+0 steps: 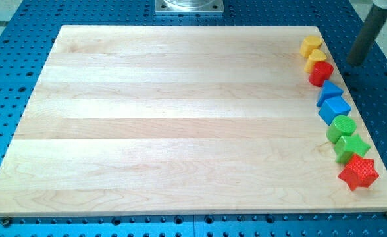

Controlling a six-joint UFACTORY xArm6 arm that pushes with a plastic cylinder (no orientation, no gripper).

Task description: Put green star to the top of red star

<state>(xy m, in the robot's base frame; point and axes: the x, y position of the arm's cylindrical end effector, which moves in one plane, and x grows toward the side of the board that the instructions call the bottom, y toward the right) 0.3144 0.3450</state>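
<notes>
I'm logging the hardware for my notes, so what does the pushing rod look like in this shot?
A plain straight rod, dark grey and smooth, cylinder-shaped, entering from the view's top right corner. No cables, markings or labels show on it. My tip is a blunt flat end, just off the wooden board, right of the yellow blocks.

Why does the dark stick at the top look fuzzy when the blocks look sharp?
In the camera view, my tip looks soft-edged, possibly blurred, right of the red block; the green star and red star are crisp, with small soft shadows and no glare on the board.
</notes>
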